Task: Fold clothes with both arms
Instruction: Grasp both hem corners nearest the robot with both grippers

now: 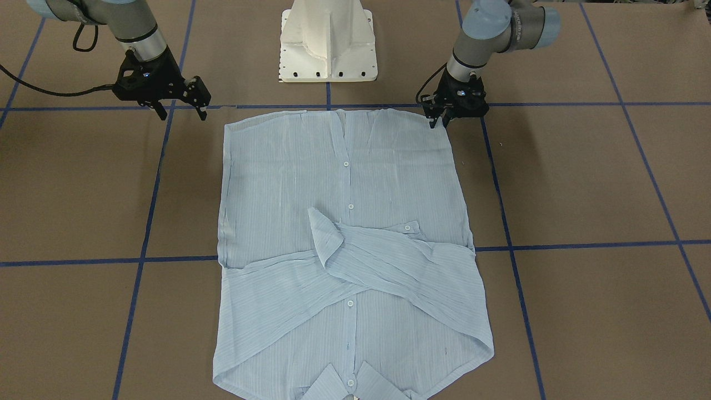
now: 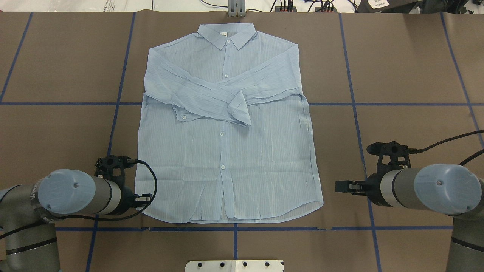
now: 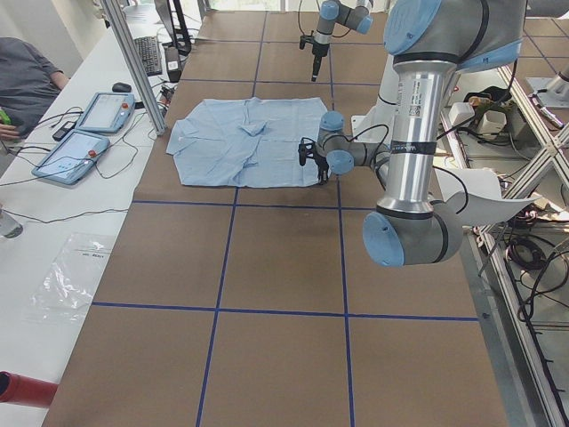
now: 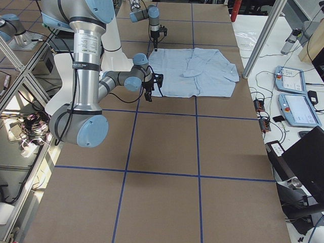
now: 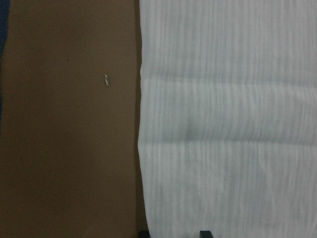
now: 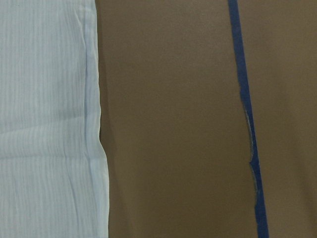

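The pale-blue striped shirt (image 2: 227, 151) lies flat and buttoned on the brown table, collar (image 2: 227, 36) at the far side and both sleeves crossed over the chest (image 1: 366, 250). My left gripper (image 1: 439, 123) is closing just above the hem's corner on my left. In the left wrist view its two fingertips (image 5: 205, 233) straddle the shirt's edge (image 5: 141, 148). My right gripper (image 1: 183, 113) stands open with nothing in it, a short way outside the hem's other corner. The right wrist view shows the shirt's side edge (image 6: 96, 124) and bare table.
The white pedestal base (image 1: 329, 41) stands behind the hem. Blue tape lines (image 6: 245, 124) grid the table. A side bench with two tablets (image 3: 76, 151) runs along the far edge, and a seated person (image 3: 27, 80) is there.
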